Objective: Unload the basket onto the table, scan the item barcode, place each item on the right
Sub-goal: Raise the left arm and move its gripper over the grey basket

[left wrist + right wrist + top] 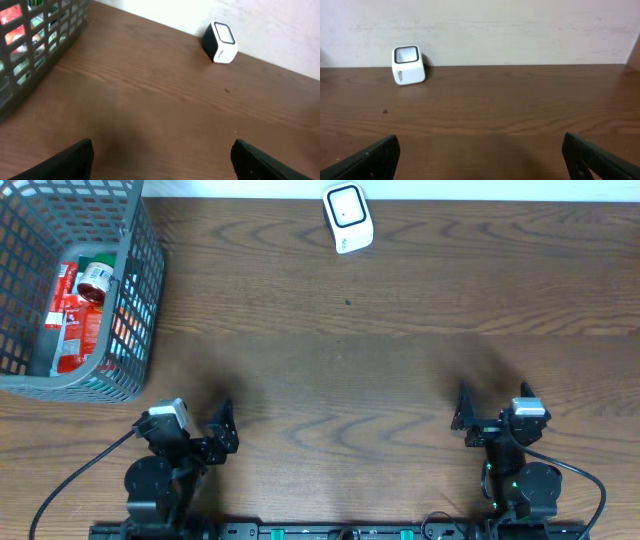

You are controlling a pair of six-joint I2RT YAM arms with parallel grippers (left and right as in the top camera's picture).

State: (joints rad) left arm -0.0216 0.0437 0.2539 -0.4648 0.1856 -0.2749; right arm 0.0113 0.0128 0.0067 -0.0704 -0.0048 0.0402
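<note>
The items, red packets (75, 320) and a red-labelled can (97, 280), lie inside a grey mesh basket (140, 310) at the far left. A white cube-shaped barcode scanner (348, 217) stands at the table's back edge, and also shows as the scanner (220, 42) in the left wrist view and the scanner (408, 65) in the right wrist view. My left gripper (222, 428) moves near the front left, open and holding nothing (162, 150). At the front right, my right gripper (465, 415) is open and holds nothing (481, 145).
The basket's wall (45, 45) fills the upper left of the left wrist view. A pale wall runs behind the brown wooden table (340, 360). Cables trail from the cameras on both grippers at the front edge.
</note>
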